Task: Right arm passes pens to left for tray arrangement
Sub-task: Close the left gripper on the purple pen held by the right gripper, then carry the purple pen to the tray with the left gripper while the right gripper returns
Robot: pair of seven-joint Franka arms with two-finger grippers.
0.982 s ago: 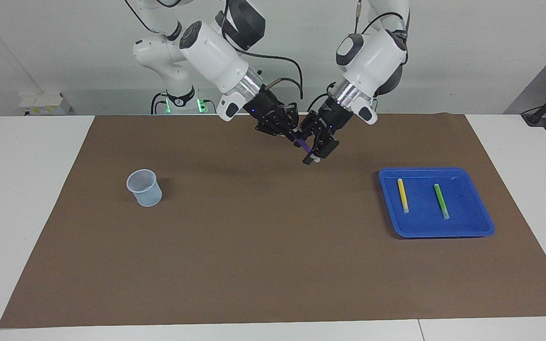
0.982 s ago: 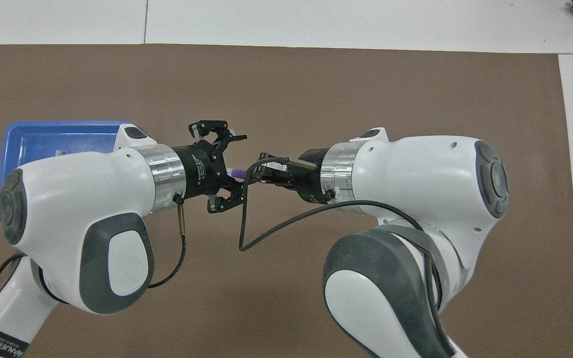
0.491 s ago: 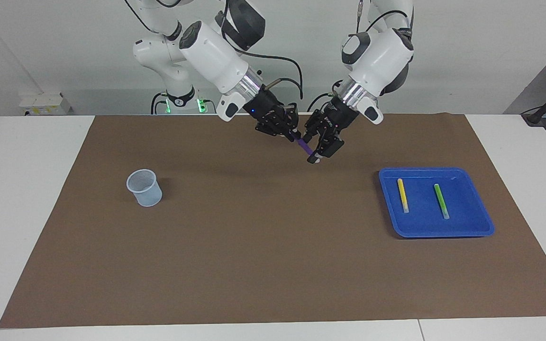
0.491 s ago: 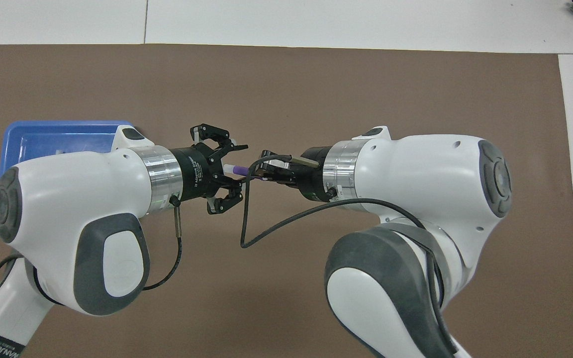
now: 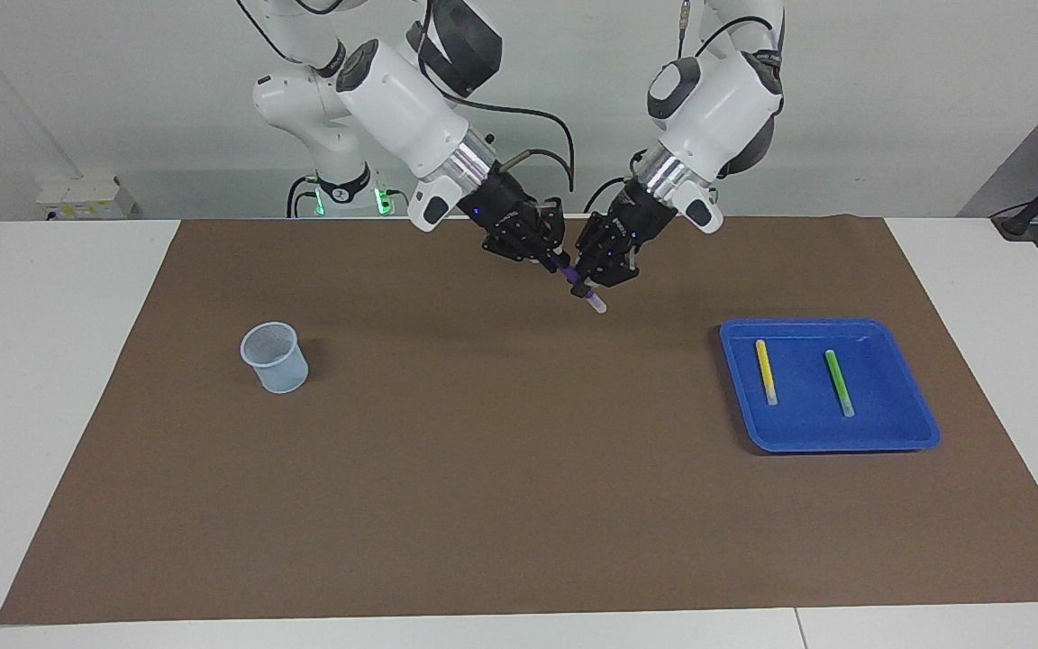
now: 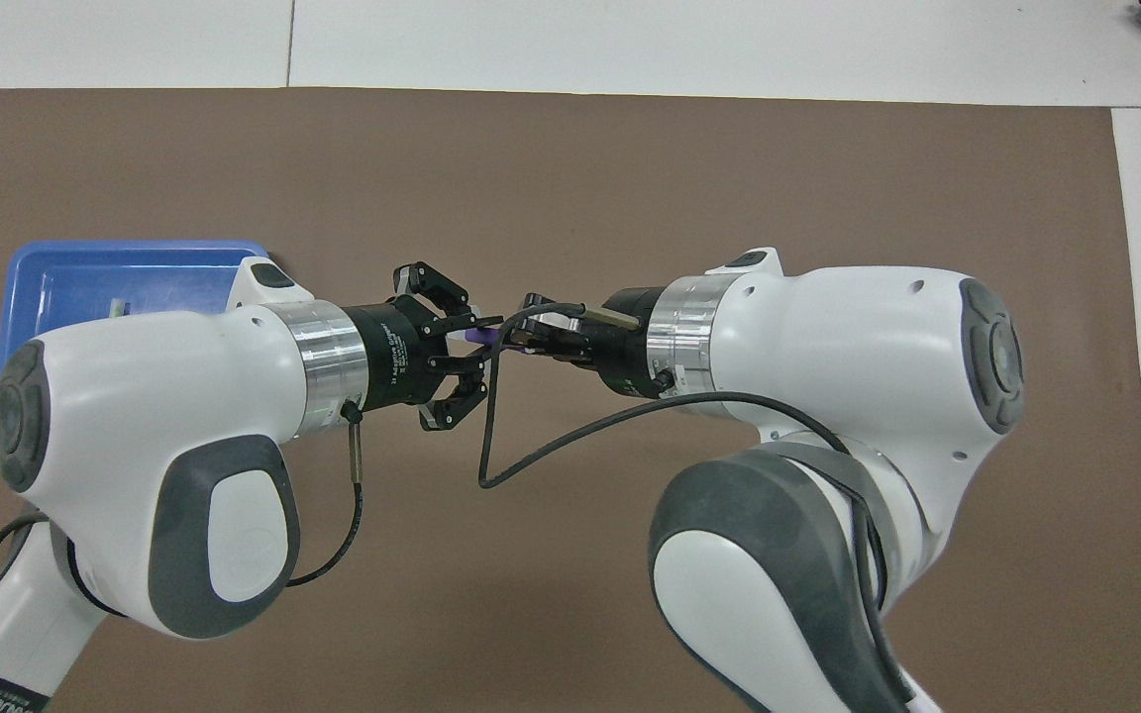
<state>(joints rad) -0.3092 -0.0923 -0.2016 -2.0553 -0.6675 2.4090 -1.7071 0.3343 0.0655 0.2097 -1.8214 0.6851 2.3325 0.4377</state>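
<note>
The long brown paper mat point(image 5: 519, 469) fills the lower part of the facing view, spread on the white table point(image 5: 50, 379). In the middle left of the frame stands the small pale see-through mesh cup point(image 5: 275, 357), in the same spot as a second ago. In the middle right lies the shallow bright blue plastic tray point(image 5: 897, 424). The yellow marker pen point(image 5: 766, 370) and the green marker pen point(image 5: 839, 382) lie in it side by side, apart from each other, and neither has moved.

Higher up, near the top middle of the frame, the two arms meet in the air over the bare mat. The slim purple marker pen point(image 5: 584, 288) with its pale end hangs tilted between them, pale end pointing down.

The black right gripper point(image 5: 557, 261), on the white arm with the small green light, is clamped tight on the pen's upper end, just as before.

The black left gripper point(image 5: 593, 281), on the white arm with the silver wrist ring, was wide open around the pen a second ago. Now its fingers point(image 6: 479, 341) have come together on the pen's lower part, so both claws hold it at once. Its wrist has stayed at about the same height.
</note>
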